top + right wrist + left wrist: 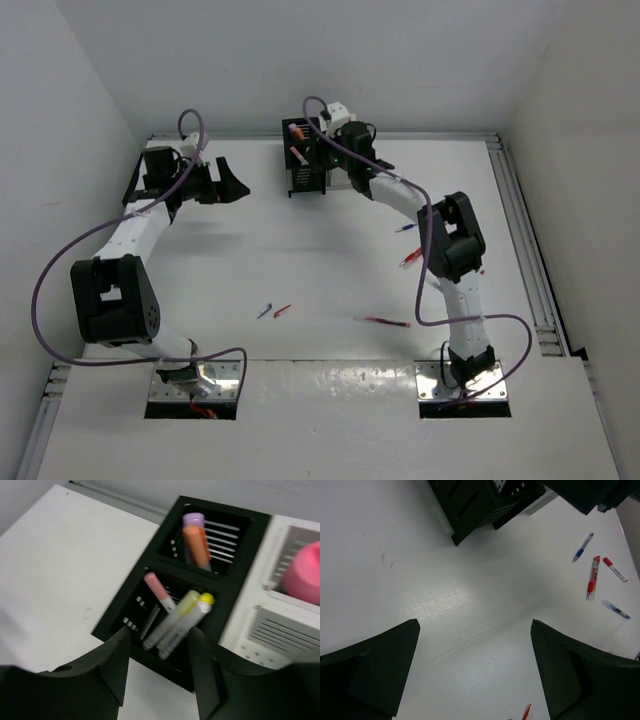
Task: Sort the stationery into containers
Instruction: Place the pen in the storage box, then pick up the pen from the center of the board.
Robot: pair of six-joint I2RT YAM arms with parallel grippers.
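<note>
White table (300, 255); markers (176, 624) inside black holder (120, 617)

The left arm folds at its elbow; the left tool (232, 184) points right, fingers spread wide, empty. The right arm stretches far forward; the right tool (160, 666) tilts only slightly down, fingers partly parted, gripping nothing.

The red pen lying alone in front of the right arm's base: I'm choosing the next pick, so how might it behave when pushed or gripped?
The red pen looks thin and straight, so probably stiff and light. Lying flat on the smooth white table, it may roll or skid if nudged sideways, and likely offers little height to grasp.
</note>
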